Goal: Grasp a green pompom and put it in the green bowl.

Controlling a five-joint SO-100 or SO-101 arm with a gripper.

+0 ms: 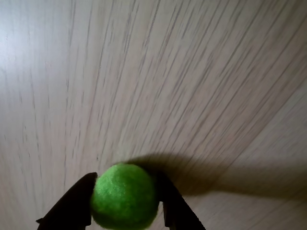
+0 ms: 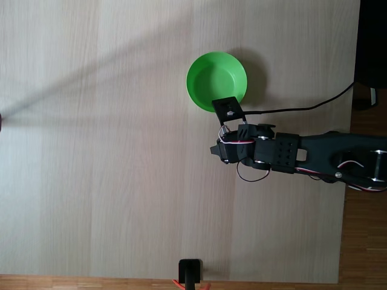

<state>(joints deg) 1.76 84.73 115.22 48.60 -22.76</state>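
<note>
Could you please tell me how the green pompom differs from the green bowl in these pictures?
The green pompom is a fuzzy, solid ball; the green bowl in the fixed view is smooth-walled, open and hollow. The pompom sits between the dark fingers of the tool in the wrist view, while the bowl rests free on the wooden table, partly overlapped by the arm. Both are bright green and round.

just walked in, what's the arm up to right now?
The arm's pincer is closing on the green pompom, one dark finger on each side, with the pale wood table beneath it in the wrist view. In the fixed view the arm reaches in from the right, its front end just below the green bowl. The bowl looks empty, so the pompom has not been dropped in yet.
</note>
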